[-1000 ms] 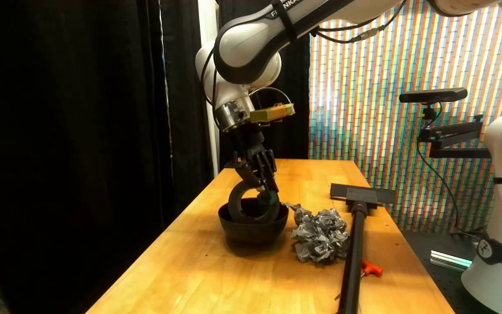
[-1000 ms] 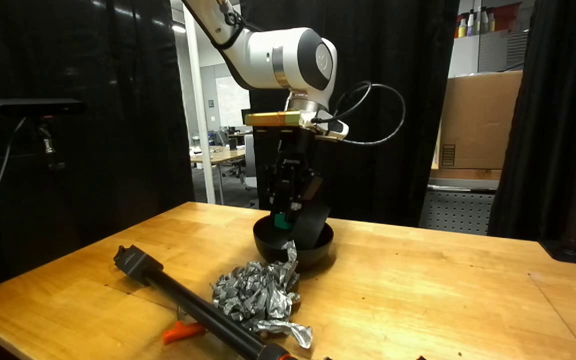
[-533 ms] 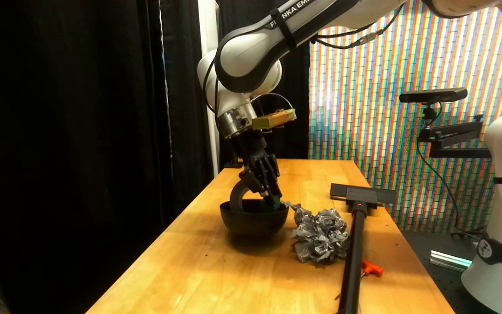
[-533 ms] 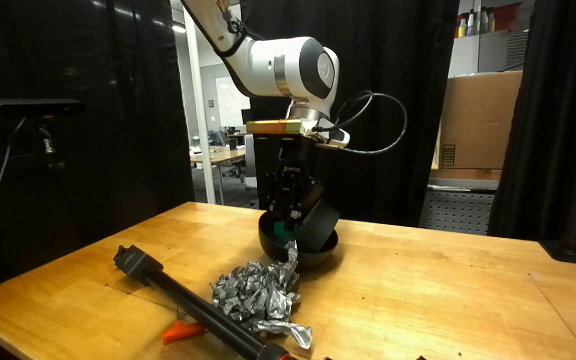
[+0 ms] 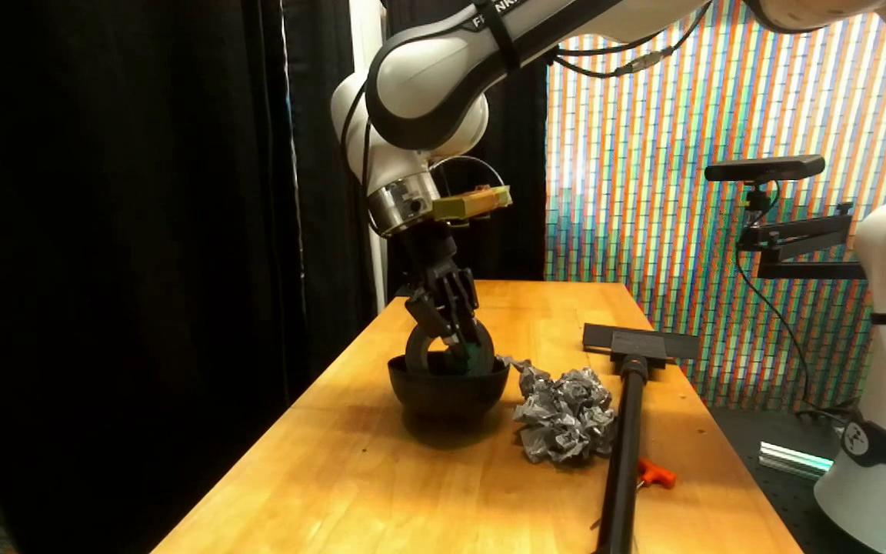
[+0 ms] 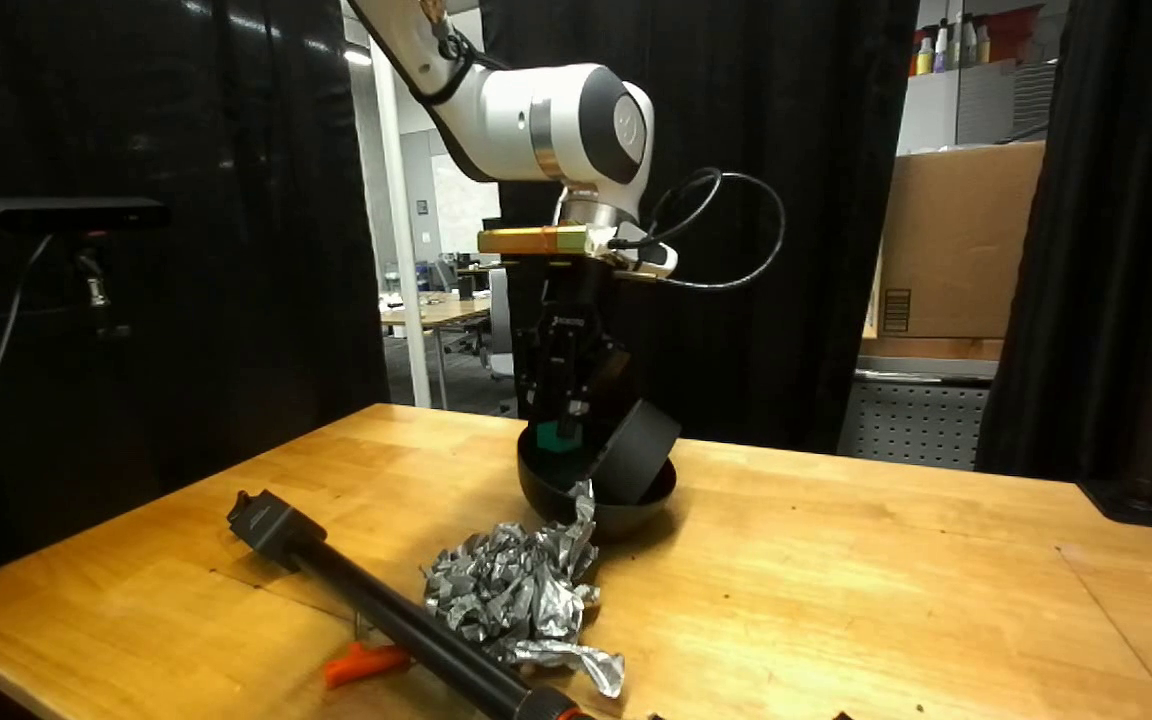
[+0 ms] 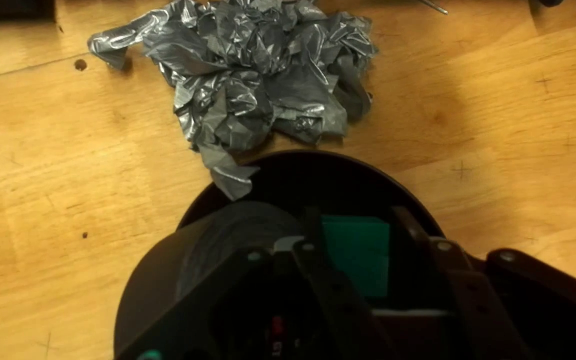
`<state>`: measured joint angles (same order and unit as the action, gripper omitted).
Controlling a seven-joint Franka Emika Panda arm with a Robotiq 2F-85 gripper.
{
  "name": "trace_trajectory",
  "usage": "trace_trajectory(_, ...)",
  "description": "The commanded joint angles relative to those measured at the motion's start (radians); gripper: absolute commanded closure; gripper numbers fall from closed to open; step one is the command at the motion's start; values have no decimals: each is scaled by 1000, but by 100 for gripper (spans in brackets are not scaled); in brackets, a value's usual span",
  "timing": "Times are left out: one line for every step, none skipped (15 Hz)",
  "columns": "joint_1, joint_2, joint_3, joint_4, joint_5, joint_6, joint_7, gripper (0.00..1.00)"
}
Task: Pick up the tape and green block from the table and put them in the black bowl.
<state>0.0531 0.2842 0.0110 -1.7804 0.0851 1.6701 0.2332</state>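
The black bowl (image 5: pixel 443 396) stands on the table in both exterior views (image 6: pixel 631 517). The dark tape roll (image 5: pixel 417 352) stands tilted inside it, its upper part above the rim. In an exterior view the roll (image 6: pixel 641 450) leans right of the gripper. My gripper (image 6: pixel 558 416) points down over the bowl. It is shut on the green block (image 6: pixel 558 437), held inside the rim, beside the tape. In the wrist view the block (image 7: pixel 360 250) sits between the fingers; the tape (image 7: pixel 155 280) is left of them. That picture is dark, so finger contact is hard to see.
Crumpled silver tape (image 5: pixel 566 415) lies close beside the bowl, one strip at its rim. A black pole with a flat head (image 5: pixel 624 431) lies beside it, with an orange-handled tool (image 6: pixel 366 663) under the pole. A camera (image 5: pixel 766 168) stands off the table.
The gripper dipped into the bowl, then rose and shifted slightly left in both exterior views, the green block moving with it. The tape tipped over and the bowl slid slightly earlier; both now stay put.
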Motion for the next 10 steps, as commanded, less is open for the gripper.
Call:
trace_trajectory(18, 31, 10, 89, -35, -20, -12, 88)
trace_trajectory(20, 36, 9, 99, -42, -18, -15, 88)
trace_trajectory(20, 39, 7, 105, -49, -16, -17, 88)
trace_trajectory(11, 36, 1, 92, -50, -10, -28, 88)
trace_trajectory(9, 42, -1, 95, -51, -10, -26, 88)
trace_trajectory(4, 45, -5, 89, -51, -6, -28, 88)
trace_trajectory(0, 48, -7, 88, -50, -5, -30, 88)
trace_trajectory(-5, 54, -11, 86, -50, 1, -35, 88)
trace_trajectory(-9, 59, -13, 88, -50, 3, -38, 88)
trace_trajectory(-13, 64, -17, 87, -50, 6, -43, 88)
